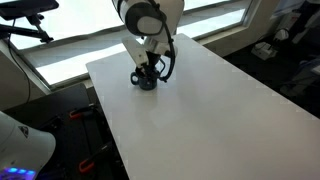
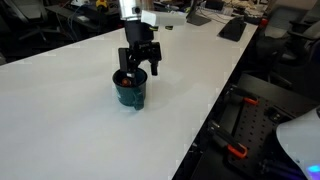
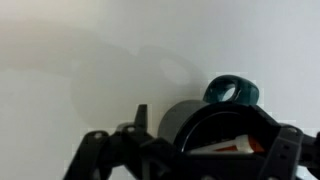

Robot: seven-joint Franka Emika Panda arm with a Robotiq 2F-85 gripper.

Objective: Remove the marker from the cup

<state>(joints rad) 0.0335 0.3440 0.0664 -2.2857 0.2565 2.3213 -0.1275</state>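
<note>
My gripper [image 2: 138, 68] hangs with its jaws spread wide and nothing between them. In the wrist view the two dark fingers [image 3: 100, 152] come in at the bottom corners of the frame, well apart, one on each side of the cup [image 3: 200, 118].

In both exterior views the fingertips are right at the cup's rim. I cannot tell whether they touch it.

The marker [image 3: 238, 147] is inside the cup. It shows in the wrist view as a reddish and pale sliver lying across the opening, low and right of centre. Any print on it is too blurred to read.

The cup [image 2: 130, 95] stands upright, dark with a teal tint. Its loop handle [image 3: 232, 92] points toward the top of the wrist frame.

In an exterior view the cup [image 1: 147, 84] is just under my gripper [image 1: 148, 70], in the upper middle of the frame. It stands near the far end of the white table [image 1: 200, 110].

The same table [image 2: 60, 110] fills the left and centre of the frame, with the cup near the middle. I can read no label or brand on the cup, the table or my arm.
</note>
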